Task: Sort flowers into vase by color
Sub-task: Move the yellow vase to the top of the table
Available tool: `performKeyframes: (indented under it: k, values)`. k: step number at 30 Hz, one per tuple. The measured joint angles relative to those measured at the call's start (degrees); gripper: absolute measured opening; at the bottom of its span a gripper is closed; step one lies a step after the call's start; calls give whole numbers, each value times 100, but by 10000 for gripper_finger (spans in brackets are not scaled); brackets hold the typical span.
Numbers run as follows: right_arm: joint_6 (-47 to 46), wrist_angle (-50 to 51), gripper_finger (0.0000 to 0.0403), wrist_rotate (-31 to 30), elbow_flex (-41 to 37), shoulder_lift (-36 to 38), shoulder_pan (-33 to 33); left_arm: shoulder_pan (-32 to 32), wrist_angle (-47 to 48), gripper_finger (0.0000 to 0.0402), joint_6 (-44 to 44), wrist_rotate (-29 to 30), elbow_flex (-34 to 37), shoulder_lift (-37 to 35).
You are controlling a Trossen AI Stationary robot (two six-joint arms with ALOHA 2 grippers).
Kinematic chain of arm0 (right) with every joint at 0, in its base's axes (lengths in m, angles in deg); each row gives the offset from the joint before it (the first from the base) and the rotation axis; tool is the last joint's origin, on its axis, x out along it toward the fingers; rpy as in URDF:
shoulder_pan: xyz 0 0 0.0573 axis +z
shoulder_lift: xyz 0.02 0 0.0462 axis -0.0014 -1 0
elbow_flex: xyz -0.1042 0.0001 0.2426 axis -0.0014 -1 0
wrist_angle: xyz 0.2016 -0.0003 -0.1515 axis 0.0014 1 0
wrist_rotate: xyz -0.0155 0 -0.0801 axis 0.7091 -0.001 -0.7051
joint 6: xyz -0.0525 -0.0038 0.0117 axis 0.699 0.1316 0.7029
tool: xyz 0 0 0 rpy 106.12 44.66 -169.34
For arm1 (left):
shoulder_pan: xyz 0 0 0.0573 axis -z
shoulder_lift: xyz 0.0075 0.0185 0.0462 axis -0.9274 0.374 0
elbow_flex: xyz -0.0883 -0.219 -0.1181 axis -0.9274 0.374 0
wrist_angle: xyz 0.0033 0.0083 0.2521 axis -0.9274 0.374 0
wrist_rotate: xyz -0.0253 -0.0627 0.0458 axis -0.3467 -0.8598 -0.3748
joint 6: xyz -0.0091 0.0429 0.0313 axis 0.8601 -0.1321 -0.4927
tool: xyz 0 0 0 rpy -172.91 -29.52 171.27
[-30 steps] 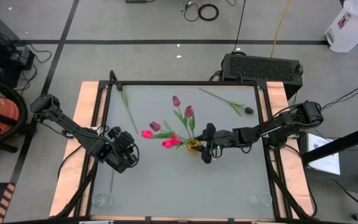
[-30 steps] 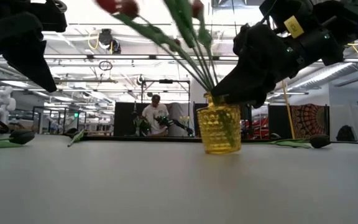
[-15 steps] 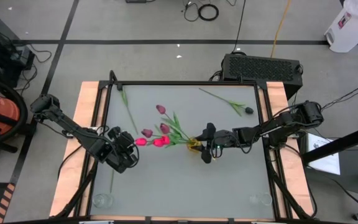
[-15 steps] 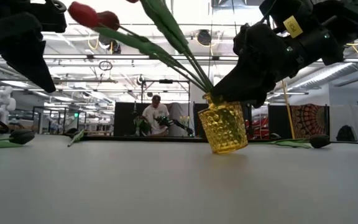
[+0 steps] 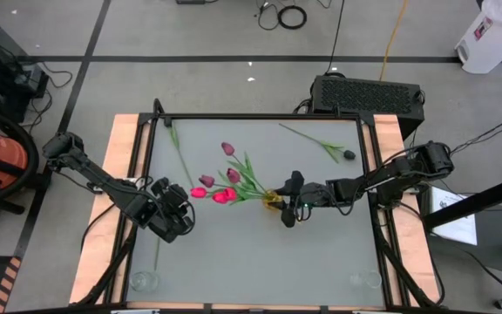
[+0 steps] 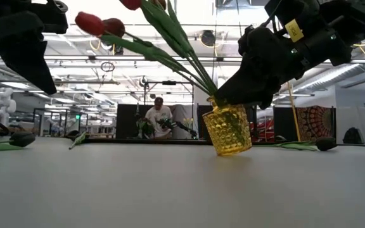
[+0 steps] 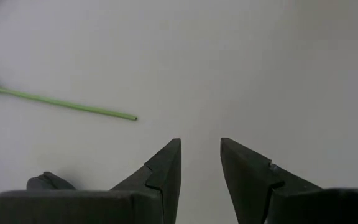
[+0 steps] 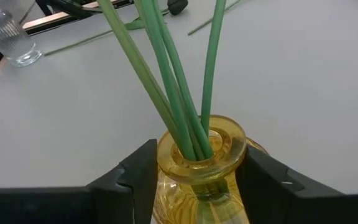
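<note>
The flowers (image 5: 225,179) are standing bunched in a yellow glass vase (image 5: 272,202) near the middle of the table (image 5: 260,253), their pink and dark red heads leaning out toward my left side. The vase is tilting, with part of its base lifted off the tabletop in the low view. I am gripping its neck with my right gripper (image 8: 197,177), one finger pressing on each side of the glass below the rim. Several green stems are rising out of the mouth.

Two more flowers are lying flat on the table: one with a dark head (image 5: 325,144) near the far right corner, another (image 5: 179,153) along the far left side.

My left gripper (image 7: 201,165) is hovering over bare tabletop near the left edge, fingers narrowly apart, gripping nothing. A loose green stem (image 7: 61,104) is lying just beside it.

A yellow label (image 6: 292,28) on my right arm is too small for me to read.
</note>
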Motion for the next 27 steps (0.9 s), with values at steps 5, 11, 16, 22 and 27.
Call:
performKeyframes:
  k: [5, 11, 16, 22, 27]
  values:
    - [14, -44, 176, -254, -3, -3, -18, 0, -2, 121, 4, -2, 0, 2]
    - [-20, -58, 176, -574, -11, -7, -94, 0, -2, 121, 21, -4, 0, 2]
    - [-76, -169, 176, -626, -11, -7, -246, 0, 0, 121, 110, -7, 0, 2]
    - [36, -329, 176, -1018, -11, -7, -418, 4, 0, 121, 149, -7, 0, 4]
    - [204, -667, 176, -1018, -11, -7, -677, 4, -2, 121, 151, -7, 0, 4]
